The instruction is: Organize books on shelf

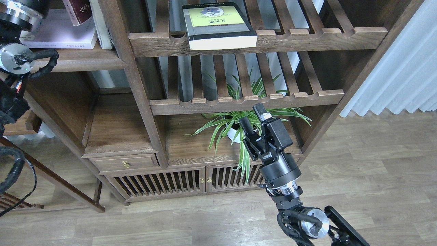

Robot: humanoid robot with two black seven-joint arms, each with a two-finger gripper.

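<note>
- My right gripper [253, 119] hangs in front of the lower slatted rack, fingers spread apart with nothing between them; a green spider plant in a white pot [235, 128] sits just behind and to its left.
- My left arm comes in at the far left edge, well away from this hand; its gripper end is out of view, so I cannot tell whether it is spread or pressed together.
- The thick black-grey book with a yellow-green panel [218, 25] lies flat on the upper slatted rack [307, 37], well above my open hand and a little to its left. Its page edge faces me and overhangs the scalloped front rail; its long axis runs front to back, away from me into the rack, cover up.
- The pale lavender-white paperback [61, 36] lies flat on the solid dark-brown wooden shelf [82, 59], far up and to the left of my hand, with the dark maroon book [78, 12] leaning on top of it, cut off by the frame's edge.
- I judge the step in hand to be my left arm's work with the dark maroon book.
- The next move calls for my left arm to go on with the maroon book, while my right hand stays open in front of the lower rack.
</note>
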